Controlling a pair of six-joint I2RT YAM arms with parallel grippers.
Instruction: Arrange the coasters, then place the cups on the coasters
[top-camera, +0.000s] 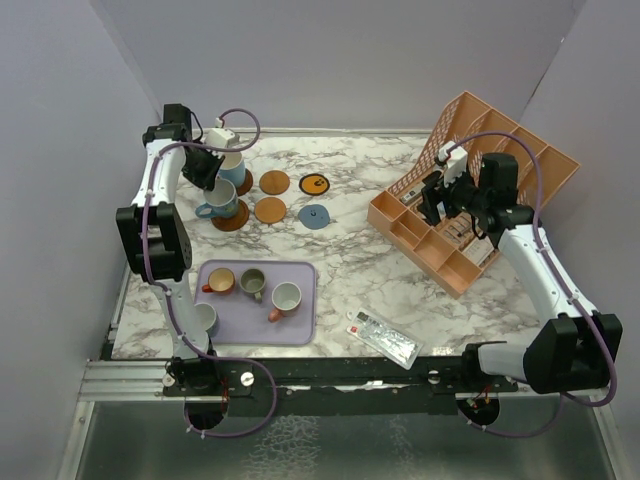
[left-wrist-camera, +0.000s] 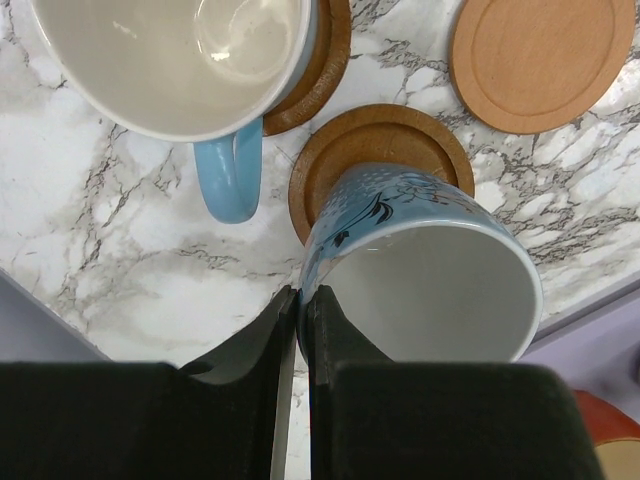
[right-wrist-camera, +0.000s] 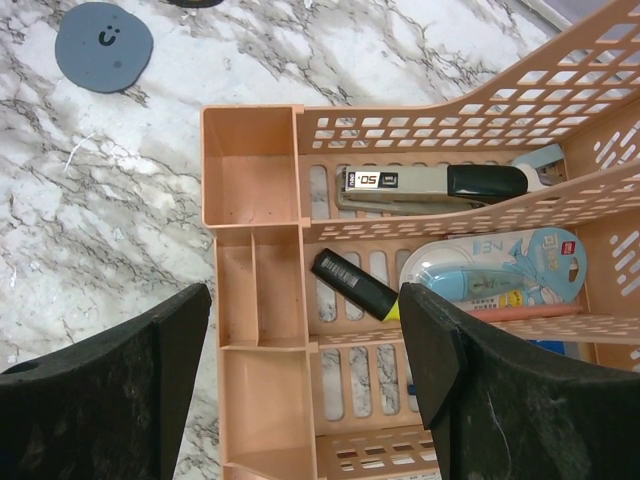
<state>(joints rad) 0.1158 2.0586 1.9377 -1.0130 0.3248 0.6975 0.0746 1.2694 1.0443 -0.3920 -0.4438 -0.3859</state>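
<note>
While the left end effector (left-wrist-camera: 300, 296) pinches the tilted blue cup (left-wrist-camera: 400, 205) by its rim, it may slide off the brown coaster (left-wrist-camera: 370, 135).

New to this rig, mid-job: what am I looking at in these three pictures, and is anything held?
Two robot arms are bolted at the near edge of a marble table. The wide picture looks down from above; the other two come from a camera on each wrist. The left jaws pinch the rim of a blue cup over a brown coaster. The right jaws hang open, empty, above an orange organiser. Another cup sits on a second coaster; four cups wait on a lavender tray; four coasters lie bare.
</note>
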